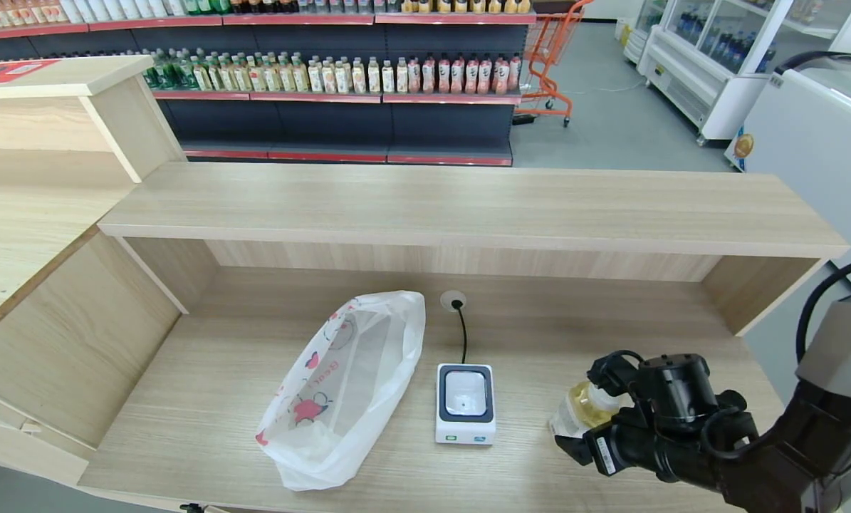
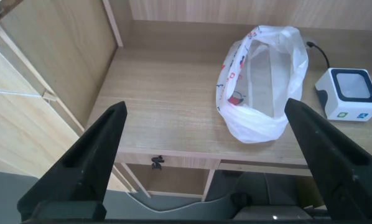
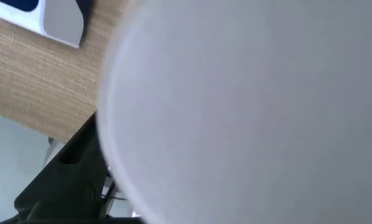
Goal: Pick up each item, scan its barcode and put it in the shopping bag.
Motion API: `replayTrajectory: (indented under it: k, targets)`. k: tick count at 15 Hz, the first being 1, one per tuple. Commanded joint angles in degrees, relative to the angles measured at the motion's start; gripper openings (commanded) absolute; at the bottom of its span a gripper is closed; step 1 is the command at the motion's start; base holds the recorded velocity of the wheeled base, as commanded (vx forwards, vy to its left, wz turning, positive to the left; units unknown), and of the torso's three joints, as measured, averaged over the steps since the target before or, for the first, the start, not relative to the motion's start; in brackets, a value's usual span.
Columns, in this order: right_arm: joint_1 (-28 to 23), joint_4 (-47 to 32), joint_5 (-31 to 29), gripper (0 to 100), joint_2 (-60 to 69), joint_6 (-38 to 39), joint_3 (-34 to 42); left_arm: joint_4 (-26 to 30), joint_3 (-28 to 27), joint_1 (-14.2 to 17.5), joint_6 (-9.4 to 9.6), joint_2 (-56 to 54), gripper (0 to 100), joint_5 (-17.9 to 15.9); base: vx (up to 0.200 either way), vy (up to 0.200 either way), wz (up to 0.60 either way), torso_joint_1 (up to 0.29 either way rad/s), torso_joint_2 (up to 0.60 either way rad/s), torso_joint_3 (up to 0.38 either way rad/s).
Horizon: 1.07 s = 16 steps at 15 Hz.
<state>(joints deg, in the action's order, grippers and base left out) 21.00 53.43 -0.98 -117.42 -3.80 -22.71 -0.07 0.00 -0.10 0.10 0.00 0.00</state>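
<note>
Holding the bottle beside the scanner
Right claw (image 1: 592,422) is clamped on the bottle (image 1: 575,412); the scanner (image 1: 466,402) sits near its left, with the bag (image 1: 347,385) beyond. The bottle is probably rigid, smooth and liquid-heavy, so grip mid-body. Left claw (image 2: 206,107) stands wide and empty.

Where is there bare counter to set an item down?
Bare counter lies between the left wall and the bag, and between the scanner and the bottle. Tight: the bag-scanner gap, and around the right gripper on the bottle.
</note>
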Motion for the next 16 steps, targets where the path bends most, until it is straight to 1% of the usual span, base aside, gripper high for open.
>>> replayTrajectory:
  k: [1,5,9,12,13,16]
  targets:
    - [1.2,3.0,0.0,100,-4.0,-0.2,-0.6,0.0,0.0,0.0,-0.01,0.1,100,0.0,0.0,0.0,0.0,0.0,0.0,0.0]
    - [2.8,8.1,-1.7,100,-7.9,-0.2,-1.7,0.0,0.0,0.0,-0.01,0.1,100,0.0,0.0,0.0,0.0,0.0,0.0,0.0]
    - [3.0,17.2,-1.8,100,-11.1,-0.2,-2.7,0.0,0.0,0.0,-0.01,0.1,100,0.0,0.0,0.0,0.0,0.0,0.0,0.0]
    - [3.0,22.4,-1.7,100,-12.2,0.1,-2.6,0.0,0.0,0.0,-0.01,0.1,100,0.0,0.0,0.0,0.0,0.0,0.0,0.0]
    - [2.9,23.2,-1.7,0,-12.4,-0.1,-2.6,0.0,0.0,0.0,-0.01,0.1,100,0.0,0.0,0.0,0.0,0.0,0.0,0.0]
    - [2.7,24.4,-1.8,0,-12.3,-0.9,-3.4,0.0,0.0,0.0,-0.01,0.1,100,0.0,0.0,0.0,0.0,0.0,0.0,0.0]
